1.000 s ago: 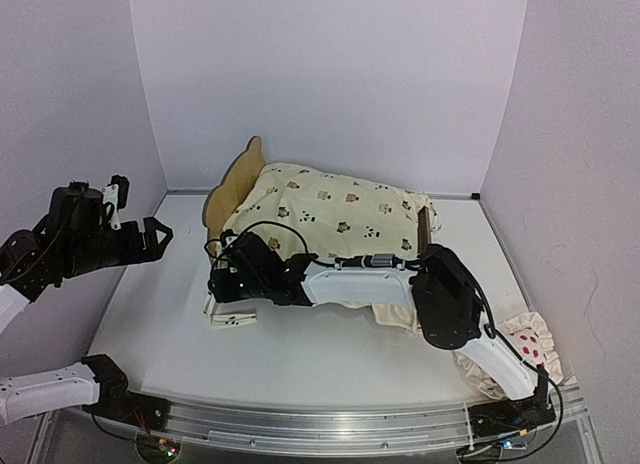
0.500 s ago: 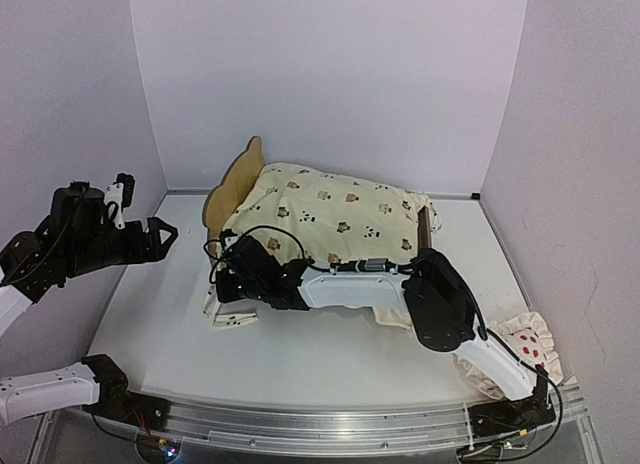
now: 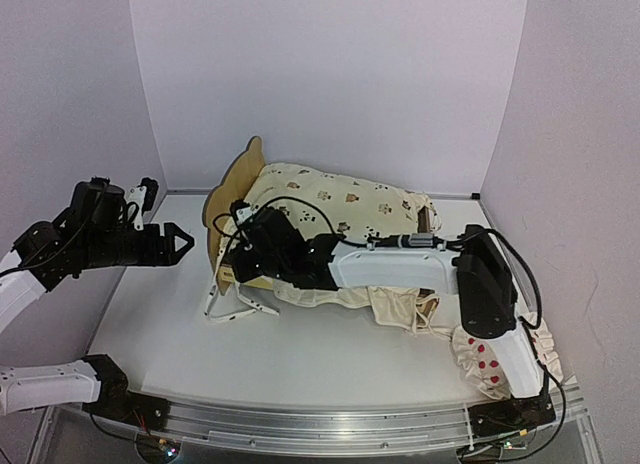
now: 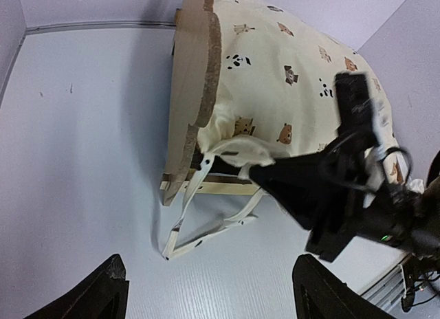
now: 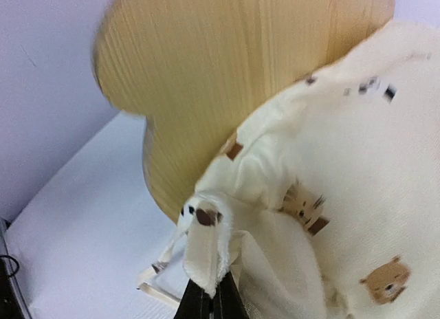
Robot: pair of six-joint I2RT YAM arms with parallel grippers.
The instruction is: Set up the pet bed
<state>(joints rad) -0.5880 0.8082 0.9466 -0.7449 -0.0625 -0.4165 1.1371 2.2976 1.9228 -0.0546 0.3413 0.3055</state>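
At the headboard corner of the pet bed (image 3: 232, 184), mid-table, my right gripper (image 5: 212, 300) has just pinched shut on the hem of the cover (image 3: 345, 209) and lifted it, probably freeing that corner for tucking. My left gripper (image 3: 180, 246) waits open nearby.

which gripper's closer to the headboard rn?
Right. The right gripper is shut on a corner of the cover just in front of the headboard; the left gripper hovers open over the table, off to its left.
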